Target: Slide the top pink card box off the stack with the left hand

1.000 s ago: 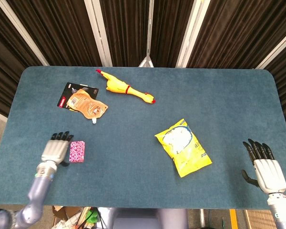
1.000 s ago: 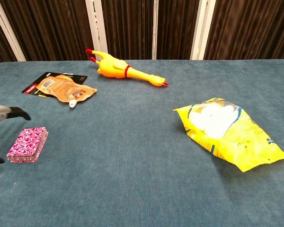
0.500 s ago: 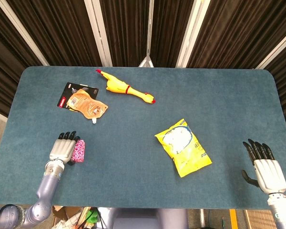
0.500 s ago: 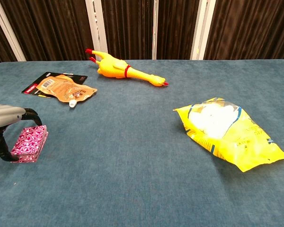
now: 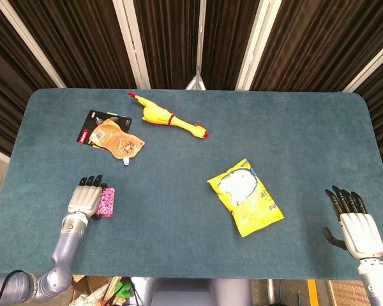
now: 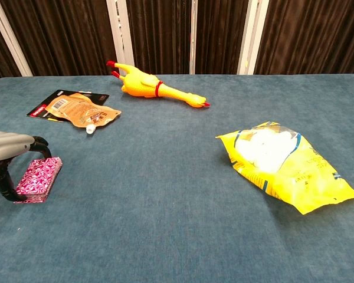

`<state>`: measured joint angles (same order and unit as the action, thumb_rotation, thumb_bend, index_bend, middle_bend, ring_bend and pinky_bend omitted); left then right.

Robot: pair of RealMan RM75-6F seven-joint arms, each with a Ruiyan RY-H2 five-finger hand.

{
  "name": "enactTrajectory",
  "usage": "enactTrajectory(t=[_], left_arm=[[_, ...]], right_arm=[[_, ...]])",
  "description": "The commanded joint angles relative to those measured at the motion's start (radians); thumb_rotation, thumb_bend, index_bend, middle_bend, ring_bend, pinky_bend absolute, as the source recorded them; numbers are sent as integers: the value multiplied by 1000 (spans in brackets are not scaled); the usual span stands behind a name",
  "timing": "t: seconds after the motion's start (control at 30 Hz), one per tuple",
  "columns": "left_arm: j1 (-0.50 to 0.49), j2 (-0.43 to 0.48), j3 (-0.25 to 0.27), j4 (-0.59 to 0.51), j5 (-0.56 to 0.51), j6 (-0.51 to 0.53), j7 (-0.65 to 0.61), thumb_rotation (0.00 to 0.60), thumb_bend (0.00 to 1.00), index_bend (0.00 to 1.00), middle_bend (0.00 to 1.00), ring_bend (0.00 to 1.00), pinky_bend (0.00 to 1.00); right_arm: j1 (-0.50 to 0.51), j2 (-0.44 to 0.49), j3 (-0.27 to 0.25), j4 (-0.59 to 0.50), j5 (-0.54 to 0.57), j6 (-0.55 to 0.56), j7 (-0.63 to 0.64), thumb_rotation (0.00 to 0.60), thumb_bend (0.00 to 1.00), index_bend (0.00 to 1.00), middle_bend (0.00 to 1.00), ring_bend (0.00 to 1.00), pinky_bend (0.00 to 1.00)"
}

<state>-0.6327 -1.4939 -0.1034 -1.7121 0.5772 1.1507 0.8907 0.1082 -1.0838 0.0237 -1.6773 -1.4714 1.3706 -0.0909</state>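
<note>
Lower left of the head view: left hand (image 5: 85,199) placed palm down over the left part of the pink card box (image 5: 106,201), dark fingers pointing up the frame. In the chest view, at the left edge, same left hand (image 6: 9,154) arched above the pink card box (image 6: 38,178), one dark fingertip touching at its far edge, the thumb reaching down at its near left edge; seems to hold the box lightly between thumb and finger. Box lying a little tilted on the blue table (image 5: 198,134), top side with pink and white pattern; cannot tell whether more than one box is under the hand, a stack not clearly visible. Lower right corner of the head view: right hand (image 5: 353,223) held open, fingers apart and straight, thumb out to the side, nothing inside; not visible in the chest view. Upper left of the head view: orange pouch (image 5: 117,141) resting on a black card (image 5: 96,121), well apart from the box. Just right of it, near the top centre: yellow rubber chicken (image 5: 168,119) lying across. Right of centre: yellow snack bag (image 5: 245,197) lying flat, between the two hands but touching neither.
</note>
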Motion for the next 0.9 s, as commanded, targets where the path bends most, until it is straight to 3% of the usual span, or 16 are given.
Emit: enactTrajectory(t=[0.03, 0.37, 0.73, 0.9], left_arm=[[2, 3, 3, -16, 29, 8, -27, 600, 458, 435, 0, 0, 0], [-18, 26, -8, -116, 83, 31, -53, 600, 458, 449, 0, 0, 0], [-90, -93, -21, -77, 17, 41, 15, 600, 453, 430, 0, 0, 0], [-117, -141, -23, -50, -26, 55, 52, 600, 407, 331, 0, 0, 0]], right_arm=[[0, 0, 0, 0, -1, 1, 0, 600, 362, 0, 0, 0, 19], [0, -1, -1, 0, -3, 2, 0, 600, 363, 0, 0, 0, 19], [0, 1, 0, 1, -2, 0, 8, 600, 362, 0, 0, 0, 19], [1, 2, 0, 0, -3, 0, 12, 600, 362, 0, 0, 0, 18]])
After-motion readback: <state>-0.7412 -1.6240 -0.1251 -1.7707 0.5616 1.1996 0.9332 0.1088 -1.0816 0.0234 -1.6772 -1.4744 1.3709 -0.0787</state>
